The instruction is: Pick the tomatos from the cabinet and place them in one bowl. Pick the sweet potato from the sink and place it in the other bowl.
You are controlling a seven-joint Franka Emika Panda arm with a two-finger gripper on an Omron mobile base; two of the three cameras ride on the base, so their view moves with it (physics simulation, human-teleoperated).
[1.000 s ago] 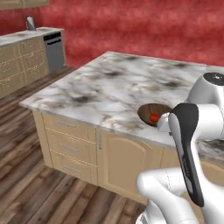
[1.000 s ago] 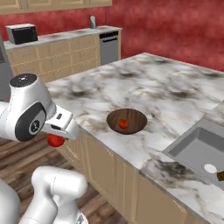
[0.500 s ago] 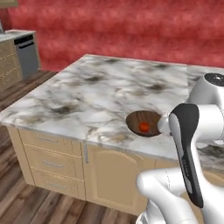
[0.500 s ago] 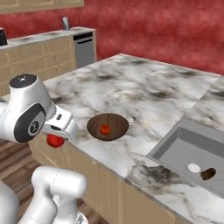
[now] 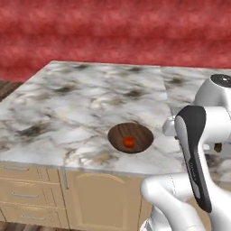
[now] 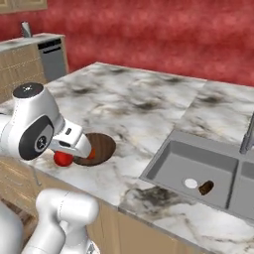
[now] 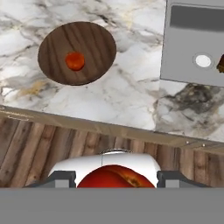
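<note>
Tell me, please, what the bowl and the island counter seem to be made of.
The bowl looks like dark brown wood with a matte finish: grain lines run across it in the hand view. The counter looks like polished marble or a similar stone: white with grey and tan veins.

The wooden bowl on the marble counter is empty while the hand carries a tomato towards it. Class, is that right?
Not quite. The wooden bowl is not empty: one tomato already lies in it, as the hand view shows. The hand does carry a second tomato, over the floor short of the marble counter.
</note>
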